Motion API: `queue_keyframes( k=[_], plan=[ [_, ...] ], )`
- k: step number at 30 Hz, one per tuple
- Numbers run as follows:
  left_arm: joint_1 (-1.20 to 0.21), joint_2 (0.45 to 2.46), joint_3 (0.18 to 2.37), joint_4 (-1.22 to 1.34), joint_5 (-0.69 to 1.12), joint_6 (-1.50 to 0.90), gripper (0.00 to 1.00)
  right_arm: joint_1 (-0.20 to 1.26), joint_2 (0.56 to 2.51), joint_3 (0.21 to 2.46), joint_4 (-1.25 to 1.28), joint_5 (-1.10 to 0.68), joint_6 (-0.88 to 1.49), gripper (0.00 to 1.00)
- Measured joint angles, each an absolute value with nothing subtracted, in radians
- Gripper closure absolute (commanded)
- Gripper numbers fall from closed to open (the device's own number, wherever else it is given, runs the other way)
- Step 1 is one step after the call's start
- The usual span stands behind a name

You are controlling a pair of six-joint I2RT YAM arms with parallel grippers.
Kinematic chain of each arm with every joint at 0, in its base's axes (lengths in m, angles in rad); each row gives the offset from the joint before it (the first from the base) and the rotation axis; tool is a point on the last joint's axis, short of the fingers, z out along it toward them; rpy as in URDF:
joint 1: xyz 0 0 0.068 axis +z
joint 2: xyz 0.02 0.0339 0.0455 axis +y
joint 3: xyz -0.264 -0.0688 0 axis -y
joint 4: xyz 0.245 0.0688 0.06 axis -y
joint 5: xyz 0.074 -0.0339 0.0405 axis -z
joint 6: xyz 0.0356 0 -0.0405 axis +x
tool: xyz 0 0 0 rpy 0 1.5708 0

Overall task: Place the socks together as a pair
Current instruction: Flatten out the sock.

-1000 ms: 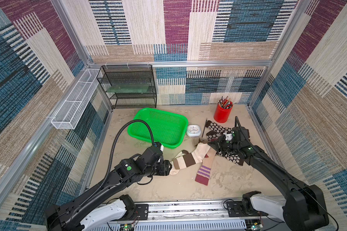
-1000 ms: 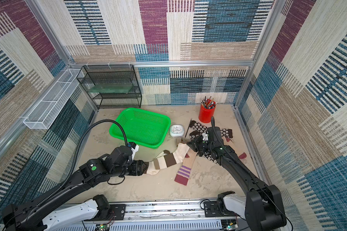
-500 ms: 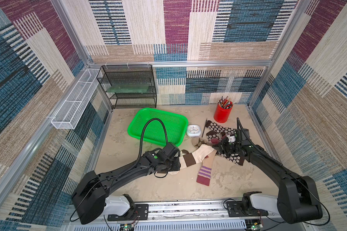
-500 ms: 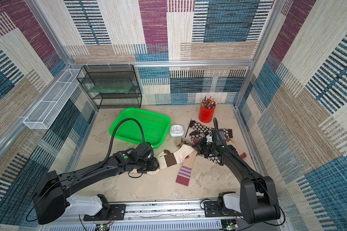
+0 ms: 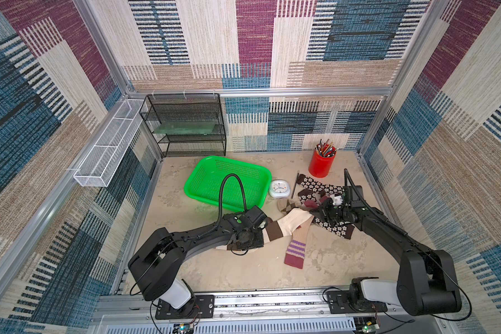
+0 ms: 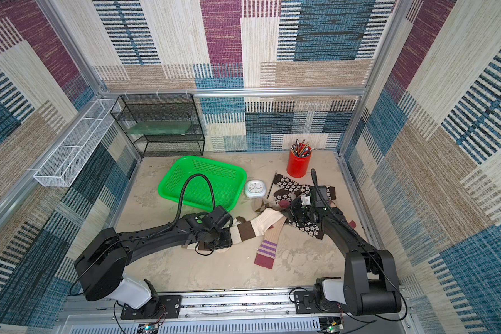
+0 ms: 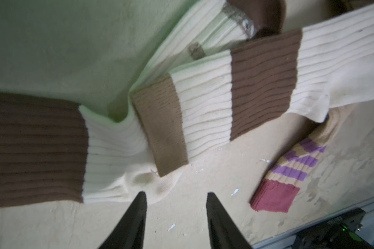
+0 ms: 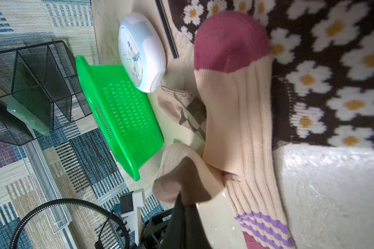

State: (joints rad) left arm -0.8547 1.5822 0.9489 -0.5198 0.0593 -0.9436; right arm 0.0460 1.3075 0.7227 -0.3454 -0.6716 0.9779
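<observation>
Two cream socks with brown blocks overlap mid-table; the upper one (image 5: 289, 222) (image 7: 203, 103) lies across the lower one (image 7: 112, 146). My left gripper (image 5: 245, 245) (image 7: 175, 195) is open over bare table at the lower sock's edge. My right gripper (image 5: 318, 215) (image 8: 185, 201) is shut on the brown toe of a cream sock (image 8: 181, 168), lifting it slightly. The tan sock (image 5: 297, 245) (image 8: 235, 107) with maroon toe and purple stripes runs alongside. Brown flowered socks (image 5: 320, 185) (image 8: 333, 86) lie under my right arm. An argyle sock (image 5: 287, 206) peeks out.
A green basket (image 5: 229, 182) stands behind the socks, with a small white clock (image 5: 278, 188) and a dark pencil (image 5: 295, 185) beside it. A red cup of pencils (image 5: 321, 163) and a black mesh shelf (image 5: 185, 127) sit at the back wall.
My left arm has swung right to the cuff end of the cream socks and its jaws have narrowed. My right gripper stays shut on the sock toe, shifted only slightly.
</observation>
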Motion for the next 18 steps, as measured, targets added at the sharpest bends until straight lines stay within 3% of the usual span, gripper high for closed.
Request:
queue_keyframes(
  k=[18],
  plan=[
    [-0.820,1.711,0.999,-0.447,0.007,-0.992,0.64,0.044,1.322,0.723,-0.357,-0.682,0.953,1.00]
  ],
)
